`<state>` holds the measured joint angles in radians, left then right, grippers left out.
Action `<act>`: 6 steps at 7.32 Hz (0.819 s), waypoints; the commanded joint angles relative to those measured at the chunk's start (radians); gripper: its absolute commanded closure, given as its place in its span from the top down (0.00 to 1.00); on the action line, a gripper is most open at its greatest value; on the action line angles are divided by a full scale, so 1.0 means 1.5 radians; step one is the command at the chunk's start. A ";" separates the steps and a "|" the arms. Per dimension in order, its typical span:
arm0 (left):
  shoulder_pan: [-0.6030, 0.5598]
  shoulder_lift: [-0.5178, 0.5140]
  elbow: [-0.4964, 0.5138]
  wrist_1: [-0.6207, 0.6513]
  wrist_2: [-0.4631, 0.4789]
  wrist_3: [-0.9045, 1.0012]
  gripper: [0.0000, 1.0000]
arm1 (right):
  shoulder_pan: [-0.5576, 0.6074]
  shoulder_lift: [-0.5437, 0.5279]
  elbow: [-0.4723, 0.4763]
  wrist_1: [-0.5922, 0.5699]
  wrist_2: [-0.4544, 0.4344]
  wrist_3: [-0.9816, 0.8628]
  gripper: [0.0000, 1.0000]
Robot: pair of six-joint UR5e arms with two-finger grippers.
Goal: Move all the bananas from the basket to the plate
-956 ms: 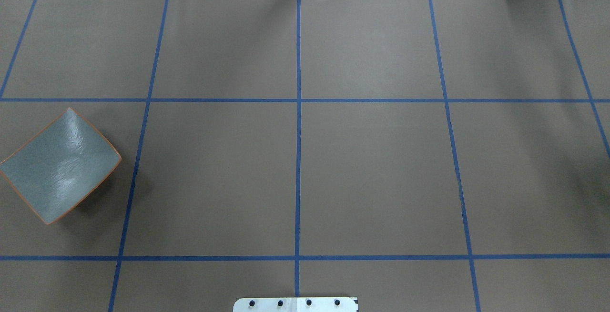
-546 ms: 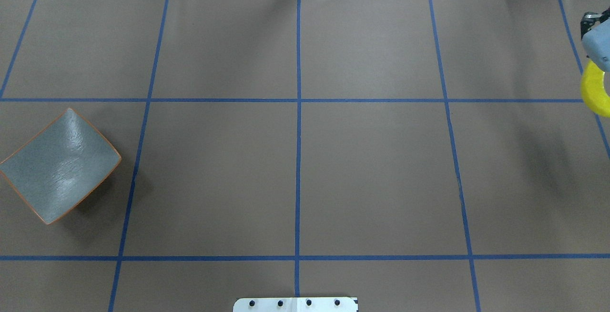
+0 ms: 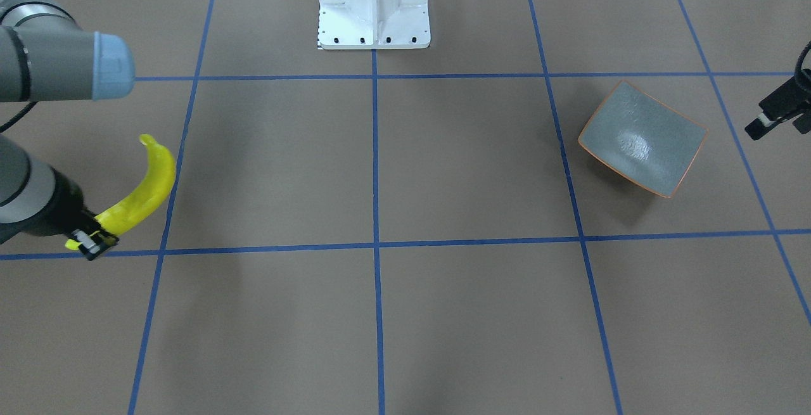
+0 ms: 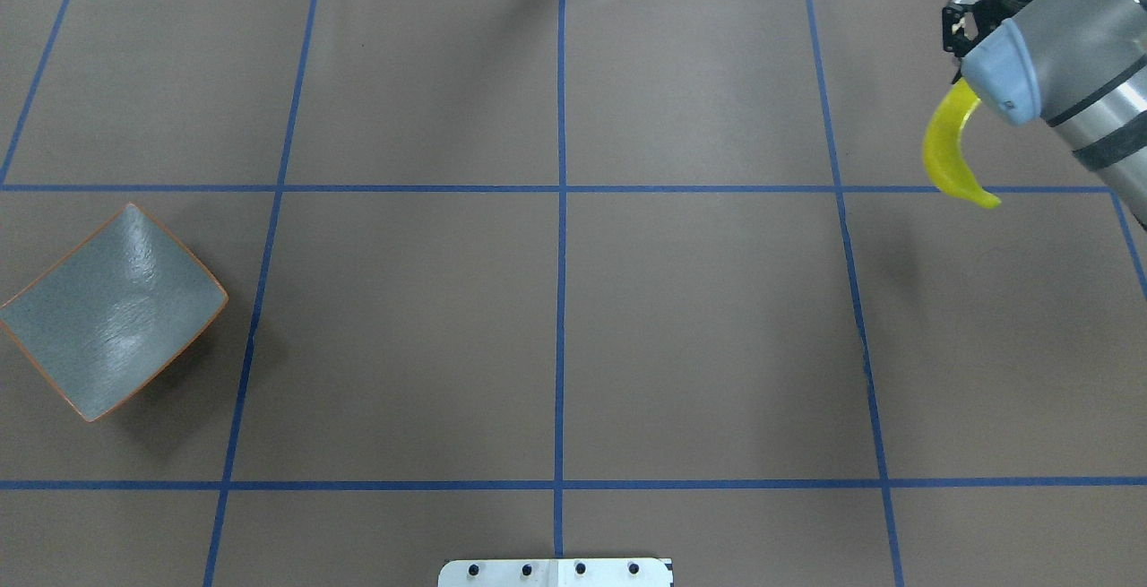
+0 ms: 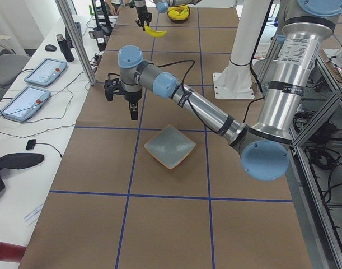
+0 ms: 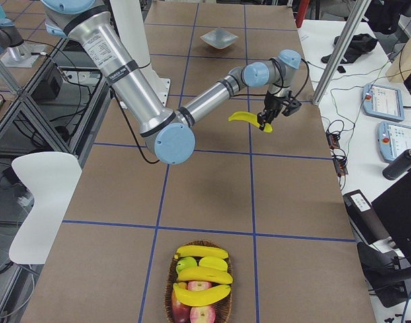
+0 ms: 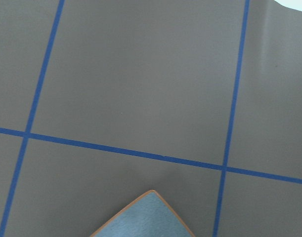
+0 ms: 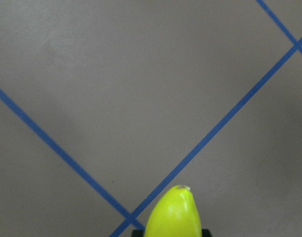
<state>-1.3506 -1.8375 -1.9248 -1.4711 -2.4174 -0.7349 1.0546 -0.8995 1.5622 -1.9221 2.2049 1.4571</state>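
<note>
— Room around the banana, how much have you got?

— Plenty toward the middle, less behind. My right gripper is clamped on one end of it, and it hangs above the table in the right-hand square of the blue tape grid on the operators' side. Its free end curves back toward my base. The table's edge on the operators' side is near, just past my wrist, and a metal post stands at that edge. Several grid squares of brown cover lie between the banana and the plate.

— What else is about?

— The plate sits well apart, at my left end of the table, turned cornerwise to the tape lines. My left gripper hangs near it, pointing down, with nothing in it that I can see. Its fingers are wide open. The basket is at my right end, other bananas lying over apples in it. Tablets lie on the side desk beyond the post.

— And the fruit itself?

— Bright yellow, gently curved and smooth-skinned. It narrows to a small hooked tip at the free end and casts a soft shadow on the cover below.
</note>
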 commanded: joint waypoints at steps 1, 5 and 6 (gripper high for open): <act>0.060 -0.055 0.001 0.001 0.005 -0.100 0.99 | -0.062 0.083 0.011 0.004 0.019 0.174 0.00; 0.161 -0.142 -0.021 0.001 0.091 -0.246 0.99 | -0.141 0.202 0.002 0.006 0.017 0.409 0.00; 0.183 -0.166 -0.021 0.003 0.122 -0.269 0.99 | -0.163 0.231 -0.006 0.005 0.012 0.466 0.00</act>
<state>-1.1263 -2.0479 -1.9482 -1.4688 -2.2956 -1.0879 0.8472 -0.6061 1.5632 -1.9138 2.2295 2.0486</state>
